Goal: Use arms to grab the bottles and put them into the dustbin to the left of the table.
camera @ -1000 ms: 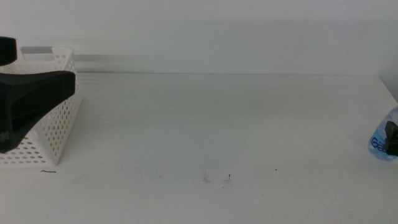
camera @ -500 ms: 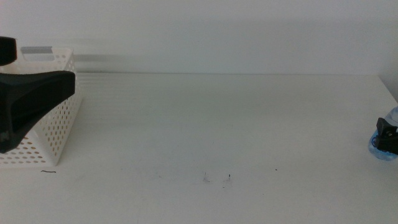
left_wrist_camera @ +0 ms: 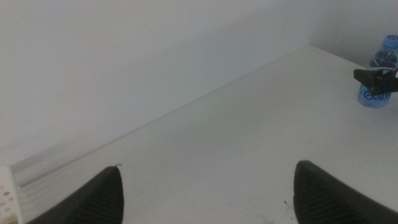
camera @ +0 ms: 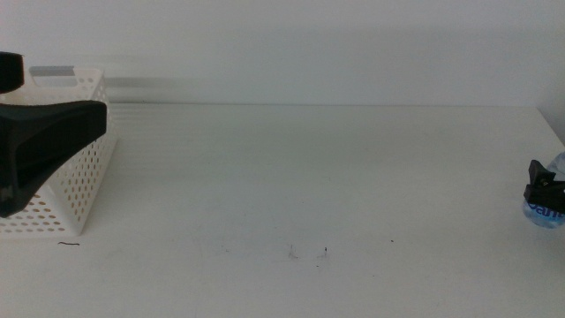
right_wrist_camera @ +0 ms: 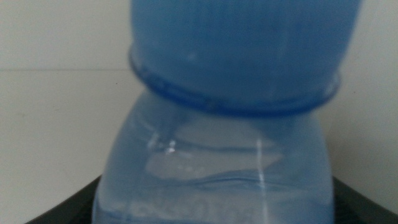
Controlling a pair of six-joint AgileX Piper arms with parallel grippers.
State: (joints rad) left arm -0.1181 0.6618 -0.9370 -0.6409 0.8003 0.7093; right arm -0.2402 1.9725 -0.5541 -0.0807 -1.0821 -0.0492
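A clear water bottle (camera: 546, 215) with a blue cap (right_wrist_camera: 236, 43) and blue label stands upright at the table's far right edge. My right gripper (camera: 540, 187) reaches in from the right and sits around its middle. In the right wrist view the bottle (right_wrist_camera: 211, 174) fills the picture. The left wrist view shows the bottle (left_wrist_camera: 375, 98) in the distance. Over the white perforated dustbin (camera: 84, 181) at the far left hovers my left gripper (camera: 35, 146), open (left_wrist_camera: 211, 193) with nothing between its fingers. No other bottle is in view.
The white table (camera: 309, 168) stretches between the dustbin and the water bottle, with a few small dark specks (camera: 323, 253) near the front. A pale wall runs behind the table's back edge. A corner of the dustbin (left_wrist_camera: 7, 190) shows in the left wrist view.
My right gripper has slid a little to the left across the water bottle. The bottle still stands in the same spot. The left arm has not moved.
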